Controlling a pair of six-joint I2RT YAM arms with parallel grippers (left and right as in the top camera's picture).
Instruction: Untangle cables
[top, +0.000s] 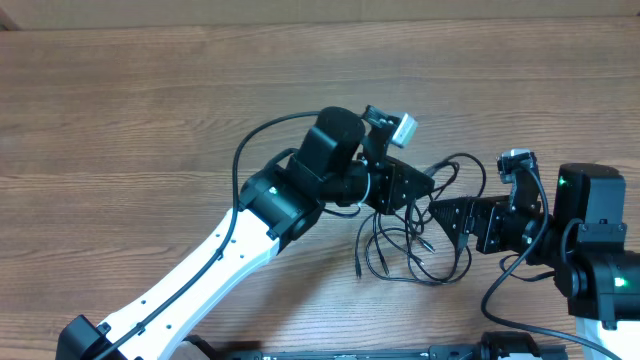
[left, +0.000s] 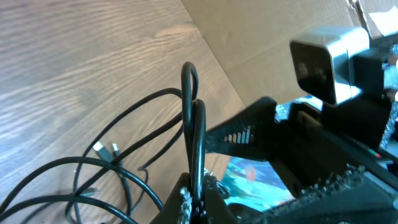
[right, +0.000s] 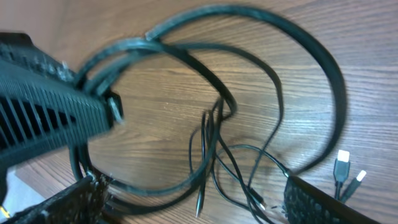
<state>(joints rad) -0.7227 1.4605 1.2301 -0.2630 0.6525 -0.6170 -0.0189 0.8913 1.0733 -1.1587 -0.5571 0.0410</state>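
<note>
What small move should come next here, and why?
Probably the right gripper should close on a strand of the cables between its open fingers: the left gripper pinches one loop, and a second hold would let them pull apart.

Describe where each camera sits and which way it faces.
Overhead: above the table, looking straight down; left arm and right arm show.
Left wrist: on the left arm, looking along the left fingers, shut on the cables.
Right wrist: on the right arm, looking down between the open right fingers.
Shared: all show the cables; each wrist view shows the other arm's fingers.
</note>
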